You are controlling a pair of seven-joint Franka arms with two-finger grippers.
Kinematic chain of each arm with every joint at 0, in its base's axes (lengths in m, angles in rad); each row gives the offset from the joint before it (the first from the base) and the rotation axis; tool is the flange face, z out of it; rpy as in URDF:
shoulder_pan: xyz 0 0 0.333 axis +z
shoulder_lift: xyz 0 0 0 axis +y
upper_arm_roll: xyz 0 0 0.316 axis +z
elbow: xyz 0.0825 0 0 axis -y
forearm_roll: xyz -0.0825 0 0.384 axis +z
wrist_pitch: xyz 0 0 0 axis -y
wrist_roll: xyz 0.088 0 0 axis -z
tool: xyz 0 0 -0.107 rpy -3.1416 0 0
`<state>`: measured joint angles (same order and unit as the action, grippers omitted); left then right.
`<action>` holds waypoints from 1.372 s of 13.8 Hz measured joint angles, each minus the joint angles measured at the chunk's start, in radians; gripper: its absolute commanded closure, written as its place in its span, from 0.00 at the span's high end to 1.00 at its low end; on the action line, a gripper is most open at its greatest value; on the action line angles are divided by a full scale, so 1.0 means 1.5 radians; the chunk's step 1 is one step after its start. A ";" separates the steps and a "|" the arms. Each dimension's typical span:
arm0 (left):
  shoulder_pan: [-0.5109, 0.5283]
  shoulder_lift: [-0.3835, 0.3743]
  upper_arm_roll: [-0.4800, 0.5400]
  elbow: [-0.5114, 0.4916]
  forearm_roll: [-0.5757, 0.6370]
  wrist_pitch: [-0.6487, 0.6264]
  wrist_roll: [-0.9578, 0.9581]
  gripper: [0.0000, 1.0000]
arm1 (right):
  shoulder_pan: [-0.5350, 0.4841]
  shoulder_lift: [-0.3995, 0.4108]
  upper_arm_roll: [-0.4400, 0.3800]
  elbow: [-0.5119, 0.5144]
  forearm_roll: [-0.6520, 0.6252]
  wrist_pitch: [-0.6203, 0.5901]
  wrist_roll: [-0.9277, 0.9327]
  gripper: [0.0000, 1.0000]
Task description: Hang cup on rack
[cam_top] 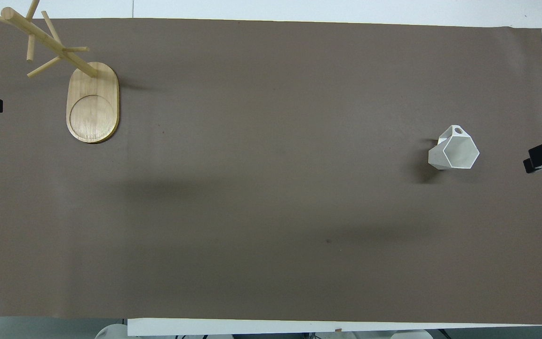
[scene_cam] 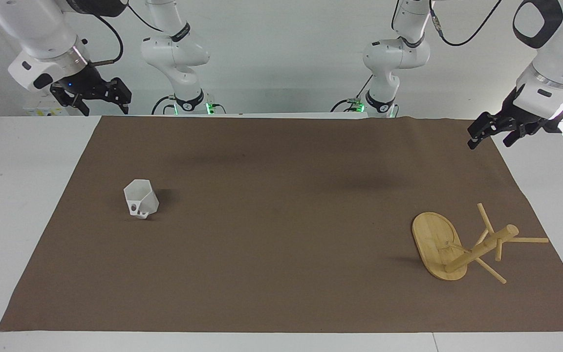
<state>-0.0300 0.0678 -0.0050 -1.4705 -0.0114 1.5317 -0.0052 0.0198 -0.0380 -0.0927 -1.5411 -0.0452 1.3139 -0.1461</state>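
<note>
Brown mat [scene_cam: 281,234]: white faceted cup [scene_cam: 140,198] upright at the right arm's end.
Right gripper [scene_cam: 97,98], wide and empty, hangs nearer it than the likewise wide left gripper [scene_cam: 499,131].

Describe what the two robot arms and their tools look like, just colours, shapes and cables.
Both arms are glossy white with rounded, bulbous joints and black bands at the joints. Black cables loop along their upper links, and green lights glow at both bases. A silver ring sits just above the right tool. The right tool and the left tool are black, angular and two-fingered, built from linked bars. A small blue light shows on the right one.
</note>
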 measured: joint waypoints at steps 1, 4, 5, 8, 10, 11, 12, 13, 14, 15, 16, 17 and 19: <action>0.000 0.000 0.000 0.000 0.000 0.000 0.000 1.00 | 0.000 0.000 0.000 0.000 0.000 0.000 0.000 0.99; 0.000 0.000 0.000 0.000 0.000 0.000 0.000 1.00 | 0.000 0.000 0.000 0.000 0.000 0.000 0.000 0.99; 0.000 0.000 0.000 0.000 0.000 0.000 0.000 1.00 | 0.000 0.000 0.001 0.000 0.000 0.000 0.000 0.99; 0.000 0.000 0.000 0.000 0.000 0.000 0.000 1.00 | 0.000 0.000 0.000 -0.001 0.000 0.000 0.000 0.99; 0.000 0.000 0.000 0.000 0.000 0.000 0.000 1.00 | 0.000 0.000 0.000 -0.003 0.000 0.002 -0.001 0.99; 0.000 0.000 0.000 0.000 0.000 0.000 0.000 1.00 | 0.001 0.000 0.001 -0.003 0.000 0.009 -0.011 0.99; 0.000 0.000 0.000 0.000 0.000 0.000 0.000 1.00 | 0.001 0.000 0.003 -0.003 0.000 0.023 -0.050 0.99; 0.000 0.000 0.000 0.000 0.000 0.000 0.000 1.00 | 0.001 0.000 0.003 -0.005 0.000 0.041 -0.120 0.99; 0.000 0.000 0.000 0.000 0.000 0.000 0.000 1.00 | -0.002 0.001 0.001 -0.007 0.000 0.056 -0.187 0.99; 0.000 0.000 0.000 0.000 0.000 0.000 0.000 1.00 | -0.013 0.004 -0.001 -0.009 0.000 0.066 -0.259 0.99; 0.000 0.000 0.000 0.000 0.000 0.000 0.000 1.00 | -0.038 0.011 -0.002 -0.012 0.008 0.077 -0.339 0.99; 0.000 0.000 0.000 0.000 0.000 0.000 0.000 1.00 | -0.070 0.022 -0.003 -0.014 0.032 0.094 -0.422 0.99; 0.000 0.000 0.000 0.000 0.000 0.000 0.000 1.00 | -0.148 0.063 -0.006 -0.016 0.100 0.128 -0.611 0.99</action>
<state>-0.0300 0.0678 -0.0050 -1.4705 -0.0114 1.5317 -0.0052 -0.2017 0.0562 -0.1011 -1.5644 0.1045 1.5054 -1.0627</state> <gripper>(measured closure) 0.000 0.004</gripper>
